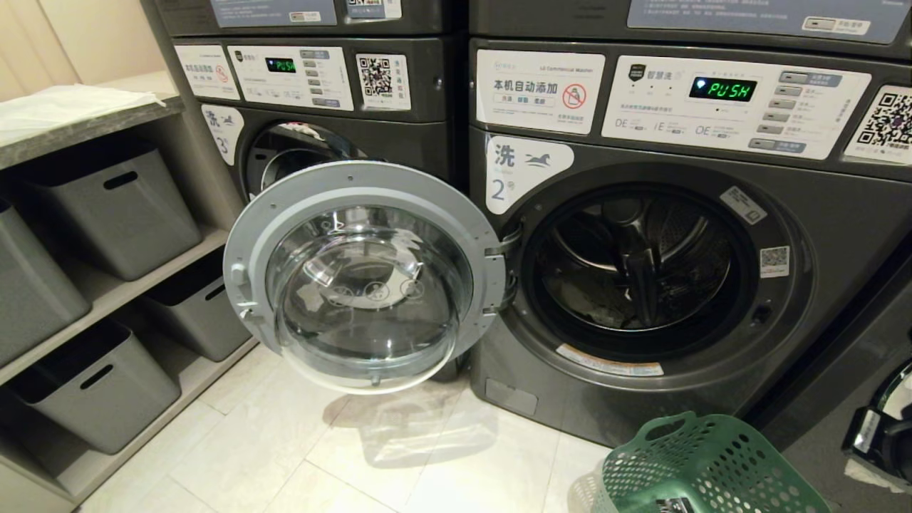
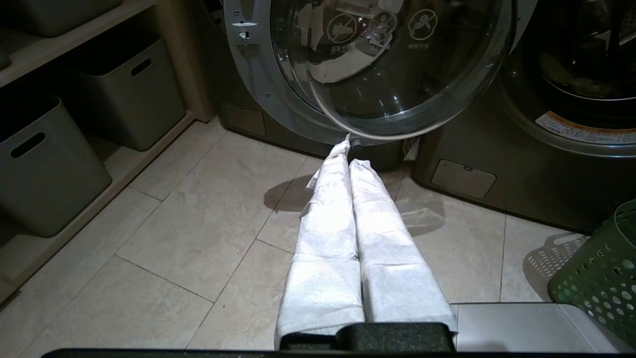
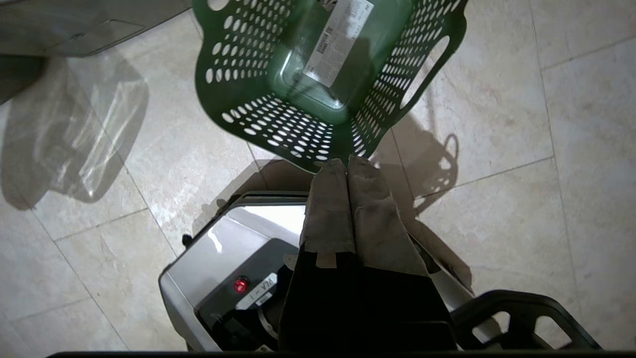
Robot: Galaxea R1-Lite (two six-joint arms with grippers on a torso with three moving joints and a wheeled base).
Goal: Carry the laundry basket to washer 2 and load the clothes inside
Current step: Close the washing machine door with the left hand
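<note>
The green basket [image 1: 702,467] stands on the tiled floor [image 1: 299,442] just in front of washer 2 [image 1: 641,285], toward its right side; from above, in the right wrist view, the basket [image 3: 318,84] holds no clothes, only a printed label [image 3: 338,40] on its bottom. Washer 2's door [image 1: 363,274] is swung wide to the left, its glass bowl facing the room; the drum [image 1: 634,267] is open and dark, and something crumpled seems to lie at its bottom, though it is too dim in there to say what. The display [image 1: 722,89] above reads PUSH in green.

The right gripper [image 3: 348,166] hangs over the near rim of the basket, its wrapped fingers [image 3: 330,209] pressed together with nothing between them; below it sits the robot's grey base [image 3: 233,258]. The left gripper [image 2: 350,156] (padded in white) points low toward the bottom edge of the door, its fingers [image 2: 323,233] likewise pressed shut and holding nothing; it touches neither door nor floor.

Further left stands washer 3 [image 1: 299,121], partly hidden behind the open door; beyond it a shelf [image 1: 107,299] carries grey bins [image 1: 114,206], with white cloth [image 1: 64,107] lying on top.
</note>
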